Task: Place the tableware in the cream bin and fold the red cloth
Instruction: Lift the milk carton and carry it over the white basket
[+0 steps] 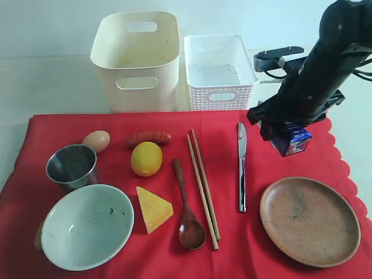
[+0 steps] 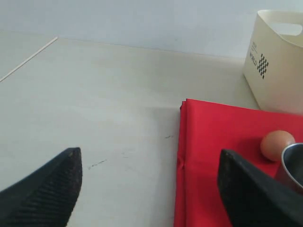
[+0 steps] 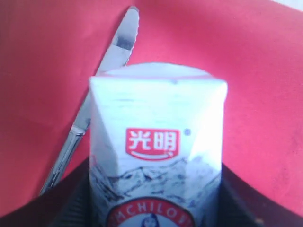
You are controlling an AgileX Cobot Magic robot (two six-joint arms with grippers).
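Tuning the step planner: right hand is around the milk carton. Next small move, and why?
Probably lift the small blue-white milk carton higher. The right hand looks closed on its sides, it is already held in the air above the red scalloped cloth that must be folded, and the silver table knife lies close beside it, so a low sideways move could nudge that.

milk carton (image 3: 156,118): base cut off | steel cup (image 2: 293,166): mostly off-frame | cream bin (image 2: 279,75): partly cropped
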